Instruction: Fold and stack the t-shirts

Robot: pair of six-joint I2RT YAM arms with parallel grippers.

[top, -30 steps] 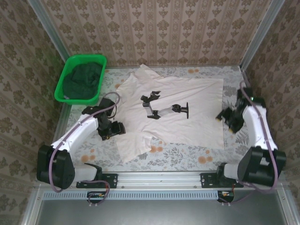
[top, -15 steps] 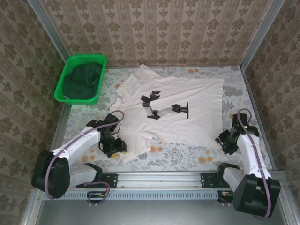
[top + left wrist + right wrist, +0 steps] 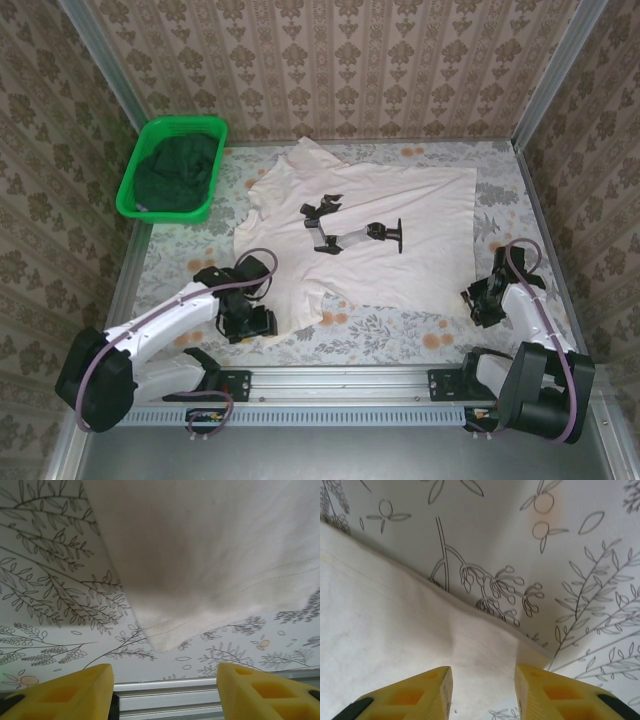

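Left gripper (image 3: 255, 322) and right gripper (image 3: 478, 300) sit open at the near hem of the cream-pink t-shirt (image 3: 390, 260).
The cream-pink t-shirt lies spread flat across the middle of the tabletop (image 3: 400, 335), black chest print (image 3: 350, 232) up. The dark green t-shirt (image 3: 178, 170) sits bundled in the green basket (image 3: 160, 214) at the far-left corner: two t-shirts, one basket. Both look light, thin and limp, likely to sag and crease, so the hemmed corners by the near edge seem the best holds. Left jaws stand wide apart just short of the near-left corner, and right jaws stand partly apart over the near-right corner. Neither has closed on cloth.
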